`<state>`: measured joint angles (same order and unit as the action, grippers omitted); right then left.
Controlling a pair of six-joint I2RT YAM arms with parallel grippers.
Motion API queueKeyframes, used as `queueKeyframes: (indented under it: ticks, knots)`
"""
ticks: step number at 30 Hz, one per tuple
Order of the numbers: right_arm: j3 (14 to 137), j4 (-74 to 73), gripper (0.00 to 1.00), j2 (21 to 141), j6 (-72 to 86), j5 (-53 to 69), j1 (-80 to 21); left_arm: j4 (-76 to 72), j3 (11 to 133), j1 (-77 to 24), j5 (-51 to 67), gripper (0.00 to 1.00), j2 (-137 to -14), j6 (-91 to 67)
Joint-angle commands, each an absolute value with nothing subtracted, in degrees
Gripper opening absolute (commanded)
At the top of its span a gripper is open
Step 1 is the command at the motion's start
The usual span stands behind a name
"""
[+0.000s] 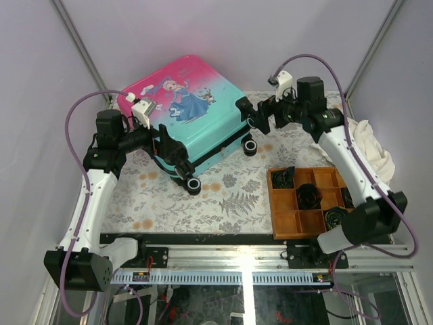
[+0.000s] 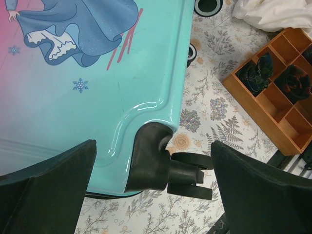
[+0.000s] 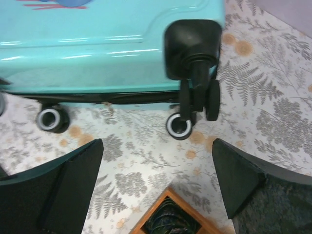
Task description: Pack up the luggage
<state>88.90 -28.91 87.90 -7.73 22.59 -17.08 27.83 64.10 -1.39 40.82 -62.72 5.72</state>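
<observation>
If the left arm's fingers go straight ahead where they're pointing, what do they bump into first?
Probably the luggage: the left gripper points at its teal corner, right at the black wheel mount. How far off that is, the view does not show.

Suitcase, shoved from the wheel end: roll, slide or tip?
Likely stiff: the suitcase has a hard glossy shell, so grips may slip. It lies flat and closed, so tipping seems unlikely. Its wheels stick out sideways; it would probably slide on the tablecloth rather than roll.
</observation>
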Motion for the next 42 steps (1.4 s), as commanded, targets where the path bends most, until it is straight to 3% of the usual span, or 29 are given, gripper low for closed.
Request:
queueKeyframes:
  ticks: [1,5,13,16,20,30,37,42]
  knots:
    - [79.41,-18.59,0.98,80.44,-0.65,30.94,-17.18,24.53,63.49,-0.67,40.01,1.0,-61.75,4.38]
    - [67.07,-5.34,0.89,76.09,8.63,27.67,-19.59,23.71,63.36,0.15,39.95,1.0,-61.94,2.93]
    - [57.14,6.63,0.87,80.96,8.59,5.32,-36.36,21.65,61.52,3.94,40.17,1.0,-61.54,-0.31]
    - [55.07,11.19,0.81,84.3,9.28,-5.6,-40.69,21.48,61.08,5.1,40.49,1.0,-61.24,-1.12]
    - [50.49,23.03,0.75,87.15,9.35,-9.89,-42.65,21.32,61.06,6.14,40.82,1.0,-61.39,-1.77]
    - [51.01,34.65,0.6,94.34,8.65,-14.08,-44.71,20.31,60.44,7.16,41.58,0.99,-62.2,-2.8]
    - [53.0,36.23,0.57,98.7,8.26,-15.45,-46.83,20.3,60.65,7.25,41.93,0.98,-62.49,-2.79]
    - [54.31,39.3,0.44,101.17,6.5,-23.59,-47.24,20.21,60.53,7.25,42.12,0.98,-62.54,-2.99]
